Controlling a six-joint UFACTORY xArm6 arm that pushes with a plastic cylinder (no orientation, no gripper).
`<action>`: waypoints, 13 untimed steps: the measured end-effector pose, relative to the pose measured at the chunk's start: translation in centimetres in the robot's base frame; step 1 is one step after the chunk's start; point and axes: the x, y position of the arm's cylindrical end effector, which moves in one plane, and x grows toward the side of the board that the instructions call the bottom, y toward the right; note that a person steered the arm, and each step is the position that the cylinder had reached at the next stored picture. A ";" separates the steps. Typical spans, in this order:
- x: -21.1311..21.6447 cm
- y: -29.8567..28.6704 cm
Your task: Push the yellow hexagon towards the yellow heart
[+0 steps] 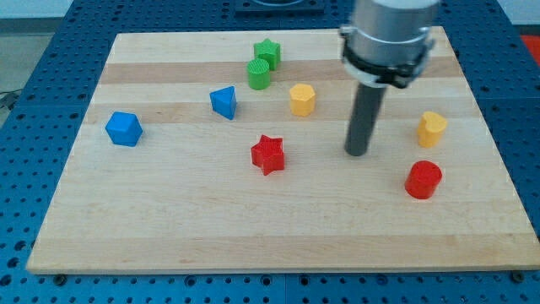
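Note:
The yellow hexagon sits on the wooden board a little above the middle. The yellow heart sits near the board's right edge, below and to the right of the hexagon. My tip rests on the board between the two, below and to the right of the hexagon and to the left of the heart, touching neither.
A red cylinder lies below the heart. A red star is left of the tip. A green cylinder and a green star sit at the top. A blue triangle and a blue cube lie left.

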 end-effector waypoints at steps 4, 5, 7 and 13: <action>-1.7 -8.8; -3.4 -10.2; -9.9 -10.7; -8.4 3.1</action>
